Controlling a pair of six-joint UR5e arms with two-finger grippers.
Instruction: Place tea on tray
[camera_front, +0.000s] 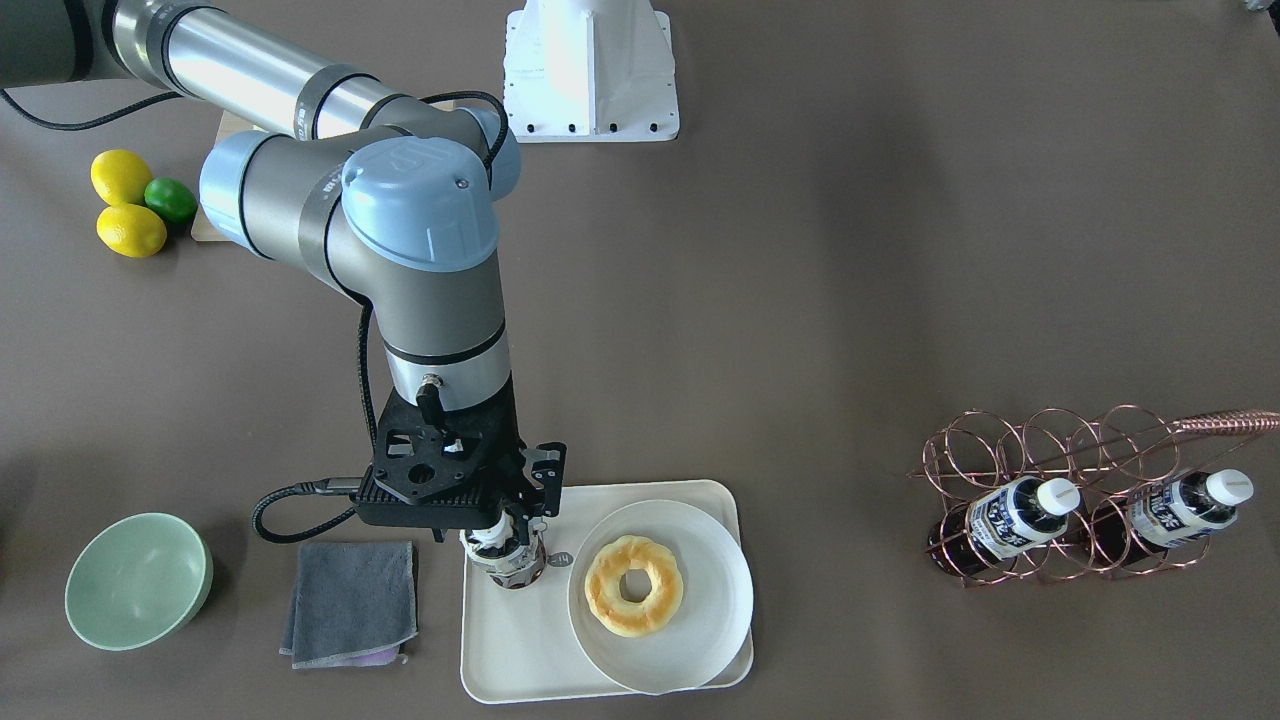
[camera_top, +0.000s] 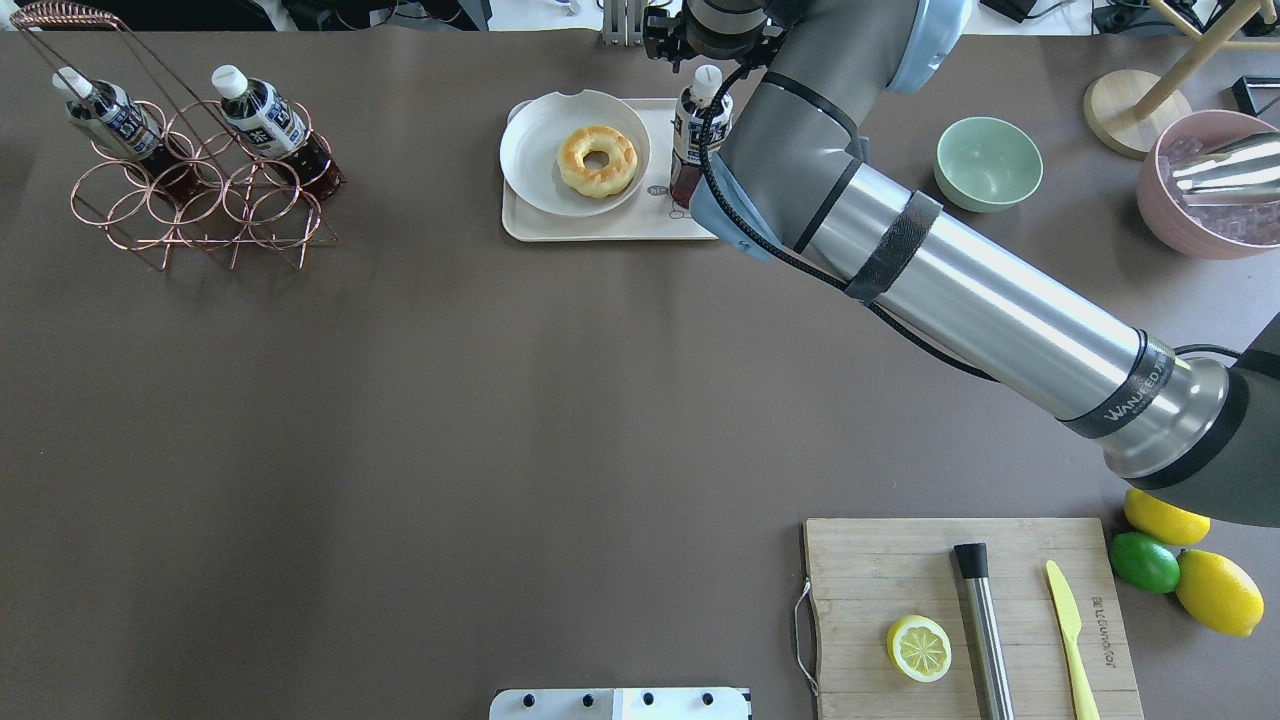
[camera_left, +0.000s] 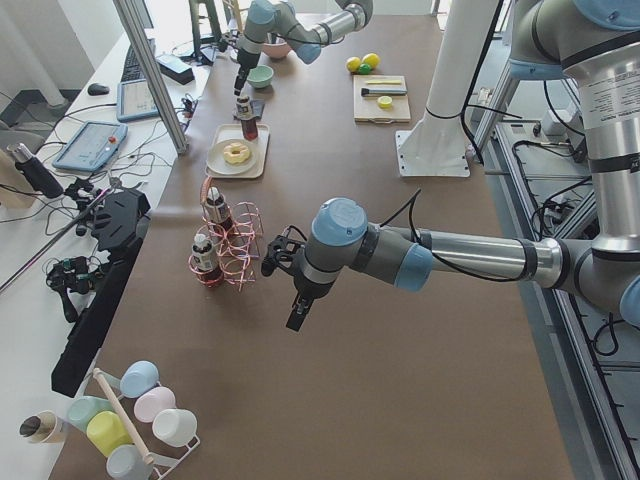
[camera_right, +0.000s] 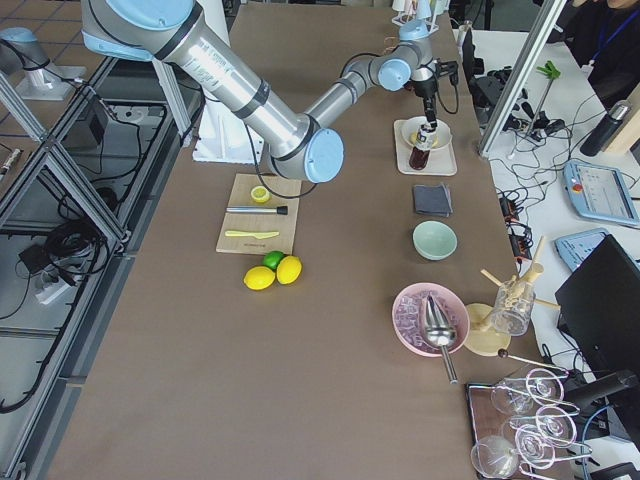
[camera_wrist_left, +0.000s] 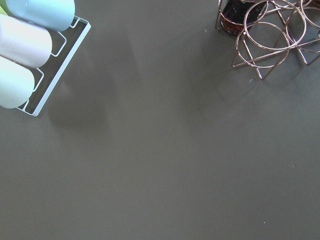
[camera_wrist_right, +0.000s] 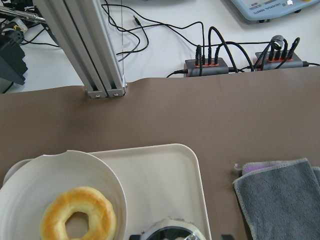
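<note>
The tea bottle, with dark liquid and a white cap, stands upright on the cream tray, on the side nearer the grey cloth. In the overhead view the bottle stands on the tray beside the plate. My right gripper hangs tilted over its cap, and the jaws are well apart and opening on either side of it. In the right wrist view the cap shows at the bottom edge over the tray. My left gripper hovers over bare table; I cannot tell if it is open.
A white plate with a doughnut fills the rest of the tray. A grey cloth and a green bowl lie beside it. Two like bottles sit in a copper wire rack. A cutting board lies near the robot.
</note>
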